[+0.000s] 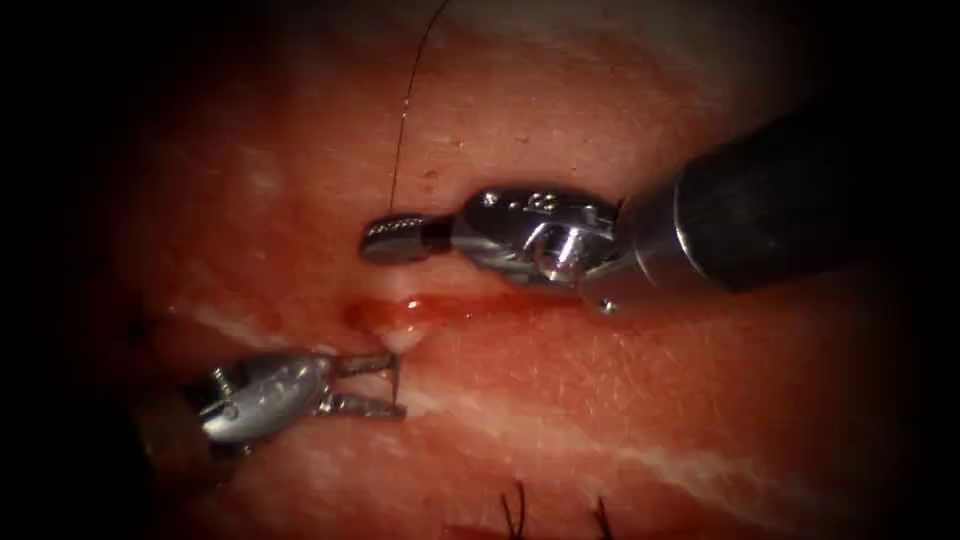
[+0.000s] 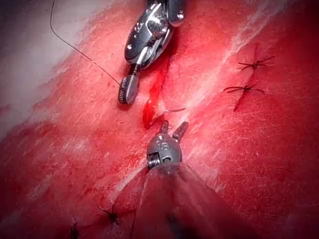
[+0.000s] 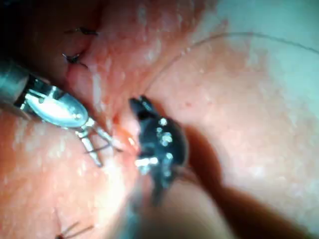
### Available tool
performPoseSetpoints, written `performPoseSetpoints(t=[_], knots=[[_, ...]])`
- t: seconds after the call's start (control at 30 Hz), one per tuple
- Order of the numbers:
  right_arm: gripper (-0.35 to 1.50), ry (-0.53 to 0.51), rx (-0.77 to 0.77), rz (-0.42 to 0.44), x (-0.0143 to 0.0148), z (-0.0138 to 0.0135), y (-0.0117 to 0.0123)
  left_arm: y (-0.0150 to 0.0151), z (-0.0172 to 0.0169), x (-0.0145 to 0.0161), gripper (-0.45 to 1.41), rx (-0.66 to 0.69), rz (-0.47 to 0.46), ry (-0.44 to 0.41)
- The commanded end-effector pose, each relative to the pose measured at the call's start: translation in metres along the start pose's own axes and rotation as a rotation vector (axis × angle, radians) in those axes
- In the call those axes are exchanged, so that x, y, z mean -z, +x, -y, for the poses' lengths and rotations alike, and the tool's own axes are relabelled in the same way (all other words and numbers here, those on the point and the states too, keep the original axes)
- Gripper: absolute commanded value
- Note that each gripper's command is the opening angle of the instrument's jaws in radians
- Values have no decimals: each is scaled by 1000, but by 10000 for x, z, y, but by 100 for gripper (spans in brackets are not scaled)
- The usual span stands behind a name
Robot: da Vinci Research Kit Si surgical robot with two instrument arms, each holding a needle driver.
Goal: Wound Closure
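The cut [image 1: 460, 305] runs across the tissue [image 1: 620, 400] with red fluid in it. My right tool [image 1: 395, 240] lies just beyond the cut's left end, jaws shut on the needle's tail end, where the dark thread [image 1: 400, 130] leaves and climbs away. The needle passes under the cut's left end. Its thin tip part [image 1: 397, 372] stands out of the tissue on the near side, and shows too as the needle [image 2: 174, 109]. My left tool [image 1: 397, 386] is open around that tip, its jaws apart on either side; the left tool [image 2: 172, 127] holds nothing.
Finished dark stitches [image 1: 515, 510] sit near the lower edge, seen also as stitches [image 2: 249, 74] and stitches [image 3: 75, 57]. A pale fat band [image 1: 560, 440] crosses the tissue below the cut.
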Motion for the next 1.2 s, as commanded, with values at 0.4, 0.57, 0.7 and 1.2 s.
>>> performPoseSetpoints(t=[0.4,0.57,0.7,1.2], knots=[[74,-16,-46,-120,34,-31,6,0,-10,13,7,-325,17,81],[71,-34,-61,-139,47,-36,9,9,-12,14,16,-496,17,141],[69,-42,-51,-148,44,-42,3,21,-14,10,31,-573,-22,178],[62,-54,-37,-165,34,-45,-12,15,11,-19,-29,-603,-29,187]])
